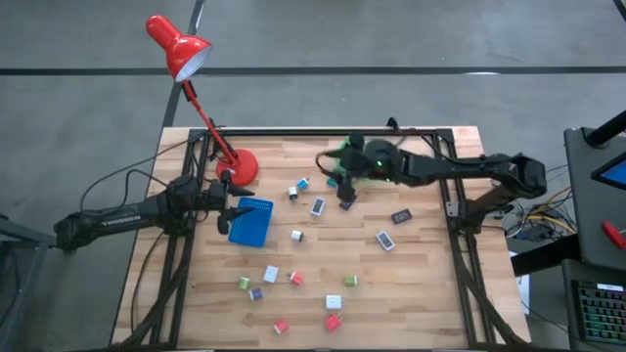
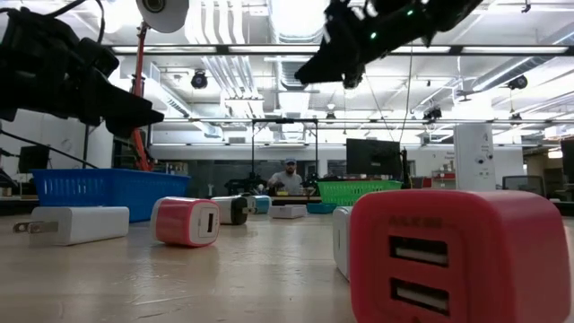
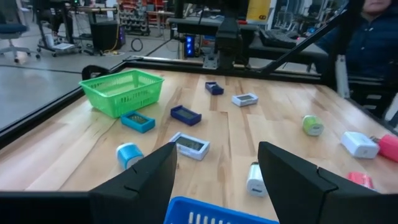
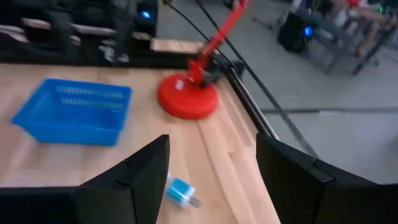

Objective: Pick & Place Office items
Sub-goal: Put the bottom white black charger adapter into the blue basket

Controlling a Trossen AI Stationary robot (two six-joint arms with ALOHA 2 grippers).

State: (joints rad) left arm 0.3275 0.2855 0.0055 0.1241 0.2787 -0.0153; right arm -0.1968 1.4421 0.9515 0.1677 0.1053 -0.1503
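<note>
The right gripper [image 1: 344, 186], fingers parted and empty, hovers above the surface [image 1: 421, 284]; the blue charger [image 4: 181, 191] lies just ahead, nearer than the waiting, open left gripper [image 1: 232, 207].

Workshop-lab — ceiling strip lights [image 2: 296, 18], equipment racks [image 3: 127, 18], concrete floor [image 1: 391, 34]

Tray [image 1: 250, 221] left (basket [image 1: 350, 156] right)

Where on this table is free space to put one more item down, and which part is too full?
Free: bare wood at the centre of the table, and the front right corner. Crowded: the small chargers in the front middle, and the items near the green basket under the right gripper.
</note>
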